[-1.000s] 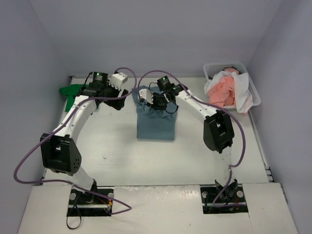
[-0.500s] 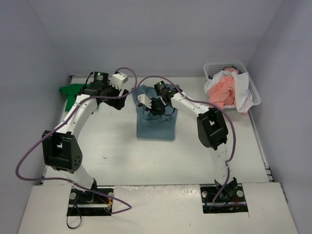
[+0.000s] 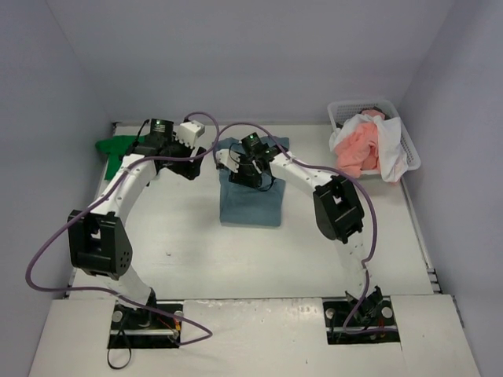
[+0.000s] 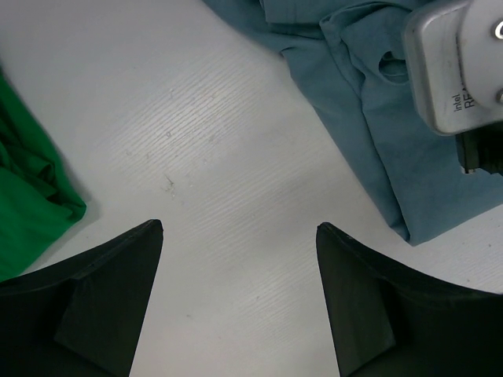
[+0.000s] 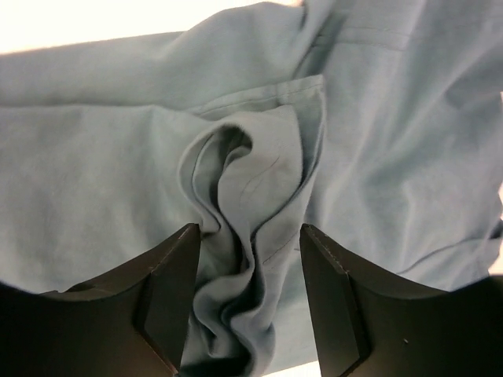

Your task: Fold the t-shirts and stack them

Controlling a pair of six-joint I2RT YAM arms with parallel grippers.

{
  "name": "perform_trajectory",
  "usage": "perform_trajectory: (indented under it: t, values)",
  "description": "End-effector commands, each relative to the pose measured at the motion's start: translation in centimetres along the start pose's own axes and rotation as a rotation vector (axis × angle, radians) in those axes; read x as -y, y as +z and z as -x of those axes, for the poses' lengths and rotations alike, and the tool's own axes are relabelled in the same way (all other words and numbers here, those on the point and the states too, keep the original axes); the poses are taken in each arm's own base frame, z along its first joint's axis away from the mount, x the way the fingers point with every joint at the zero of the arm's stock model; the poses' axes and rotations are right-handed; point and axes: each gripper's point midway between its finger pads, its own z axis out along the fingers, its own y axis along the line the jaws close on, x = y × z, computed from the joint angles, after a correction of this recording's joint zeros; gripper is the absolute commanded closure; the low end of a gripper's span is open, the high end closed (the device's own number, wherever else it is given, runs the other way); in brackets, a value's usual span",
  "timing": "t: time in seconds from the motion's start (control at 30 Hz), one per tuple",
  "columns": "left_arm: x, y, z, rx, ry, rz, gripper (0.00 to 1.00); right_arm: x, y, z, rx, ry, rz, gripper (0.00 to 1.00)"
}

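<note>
On the white table, a green t-shirt lies far left, the left gripper hangs wide open holding nothing, the right gripper stands part open astride a raised fold of the central blue-grey t-shirt, and a salmon t-shirt fills the far-right basket.

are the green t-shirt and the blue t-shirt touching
Apart: in the left wrist view a strip of bare table lies between the green t-shirt and the blue t-shirt.
</note>
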Motion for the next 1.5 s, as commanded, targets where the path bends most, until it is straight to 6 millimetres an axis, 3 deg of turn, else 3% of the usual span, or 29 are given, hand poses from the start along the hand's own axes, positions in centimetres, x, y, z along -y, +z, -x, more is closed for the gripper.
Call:
perform_trajectory:
  t: [0.0, 0.07, 0.2, 0.27, 0.3, 0.47, 0.6, 0.77, 0.87, 1.0, 1.17, 1.33, 1.47]
  values:
    - [-0.3, -2.1, 3.2, 0.12, 0.011, 0.019, 0.27, 2.4, -3.4, 3.4, 0.068, 0.005, -0.126, 0.5]
    - [-0.3, -2.3, 3.1, 0.122, 0.012, 0.019, 0.27, 1.9, -3.2, 3.2, 0.064, 0.003, -0.107, 0.52]
    - [-0.3, -2.6, 3.2, 0.129, 0.012, 0.019, 0.27, 1.1, -2.4, 2.6, 0.032, -0.002, -0.091, 0.83]
    - [-0.4, -2.5, 3.1, 0.128, 0.008, 0.019, 0.27, 1.2, -2.2, 2.5, 0.023, 0.003, -0.096, 0.75]
    - [-0.5, -2.5, 3.0, 0.125, 0.007, 0.019, 0.27, 1.5, -2.3, 2.6, 0.023, 0.016, -0.114, 0.63]
    - [-0.4, -2.1, 2.6, 0.119, 0.001, 0.01, 0.27, 6.2, -3.6, 2.6, -0.016, 0.049, -0.399, 0.64]
    - [-0.4, -2.3, 2.9, 0.126, 0.001, 0.014, 0.27, 8.0, -4.1, 2.2, -0.059, 0.051, -0.559, 0.65]
    - [-0.3, -2.5, 2.7, 0.125, 0.001, 0.012, 0.27, 7.6, -5.9, 3.5, -0.059, 0.025, -0.627, 0.66]
    - [-0.2, -2.5, 2.6, 0.125, -0.001, 0.007, 0.27, 7.4, -6.4, 3.4, -0.089, -0.007, -0.683, 0.66]
    - [0.1, -2.6, 2.5, 0.127, -0.005, -0.001, 0.27, 9.4, -7.2, 2.3, -0.15, -0.02, -0.876, 0.66]
    - [-0.1, -2.8, 2.4, 0.123, -0.001, 0.008, 0.27, 11.0, -7.0, 1.4, -0.18, 0.023, -0.944, 0.66]
    - [-0.3, -2.8, 2.6, 0.124, 0.0, 0.012, 0.27, 10.6, -8.0, 2.5, -0.12, 0.102, -0.872, 0.65]
    - [-0.2, -2.9, 2.9, 0.127, -0.002, 0.007, 0.27, 8.6, -8.9, 3.4, -0.071, 0.137, -0.732, 0.65]
